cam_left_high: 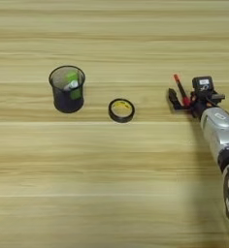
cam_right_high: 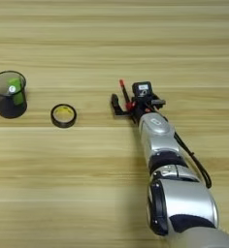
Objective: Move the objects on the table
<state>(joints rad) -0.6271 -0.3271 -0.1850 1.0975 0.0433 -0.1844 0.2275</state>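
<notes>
The broad desk of pale yellowish wood-grain planks (cam_left_high: 111,193) is seen from above, its lengthwise streaks running from left to right across both views.

The silver forearm (cam_right_high: 157,138) is brought in from the bottom right and is stretched up and to the left over the desk; a black cable is seen along its right side.

A dark, see-through cylindrical cup with a black rim (cam_left_high: 67,89) is stood upright on the left part of the desk. A light green thing and a slim white thing are held inside it, leaning against the wall; what they are cannot be told for certain.

At the end of the forearm the black two-fingered hand (cam_right_high: 122,104) is found, well apart from the cup and to the right of the ring. A small black box with a pale label is carried on its upper side. The hand is open, and a thin red-tipped pen (cam_left_high: 180,90) is seen between its fingers; the red tip is pointed up and a little to the left, away from the arm. Whether the pen touches the desk cannot be told.

A small black tape ring with a yellow inner label (cam_left_high: 121,110) is laid flat on the desk, just right of the cup and not touching it, between the cup and the hand.
</notes>
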